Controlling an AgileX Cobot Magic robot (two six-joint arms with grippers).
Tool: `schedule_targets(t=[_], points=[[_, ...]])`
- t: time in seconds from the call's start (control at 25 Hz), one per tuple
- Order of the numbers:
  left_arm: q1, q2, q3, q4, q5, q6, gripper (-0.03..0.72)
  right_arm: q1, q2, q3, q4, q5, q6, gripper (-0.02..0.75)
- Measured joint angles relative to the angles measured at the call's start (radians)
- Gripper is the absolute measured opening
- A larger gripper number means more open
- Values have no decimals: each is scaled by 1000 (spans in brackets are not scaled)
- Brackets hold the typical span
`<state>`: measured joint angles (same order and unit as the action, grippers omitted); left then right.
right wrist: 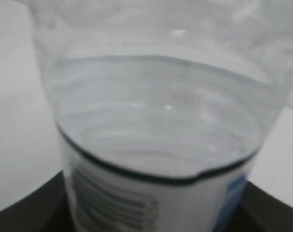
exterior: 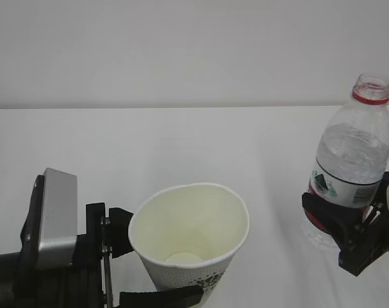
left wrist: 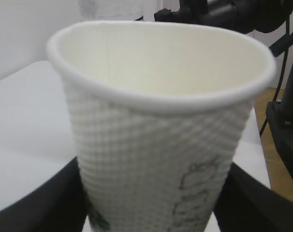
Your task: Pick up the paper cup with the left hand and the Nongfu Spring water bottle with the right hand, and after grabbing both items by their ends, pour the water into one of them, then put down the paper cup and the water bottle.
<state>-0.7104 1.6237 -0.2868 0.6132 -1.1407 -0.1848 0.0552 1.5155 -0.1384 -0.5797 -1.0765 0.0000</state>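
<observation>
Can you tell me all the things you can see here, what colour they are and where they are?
paper cup: one, white with green and dark print, low in the middle, tipped toward the camera, looks empty inside
water bottle: one, clear with a red-and-white label and red neck ring, no cap, far right, leaning a little
water: clear, inside the bottle, partly filling it
table: one, white, under everything
wall: pale grey, behind the table
left hand: one, black with a grey plate, bottom left, closed around the cup
right hand: one, black, right edge, closed around the bottle's lower part
</observation>
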Motion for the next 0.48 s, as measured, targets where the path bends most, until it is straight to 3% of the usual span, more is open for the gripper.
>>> schedule_targets(t=[0.48], points=[[-5, 0, 0, 17, 0, -21, 534, 0, 0, -101, -188, 0, 65, 480]])
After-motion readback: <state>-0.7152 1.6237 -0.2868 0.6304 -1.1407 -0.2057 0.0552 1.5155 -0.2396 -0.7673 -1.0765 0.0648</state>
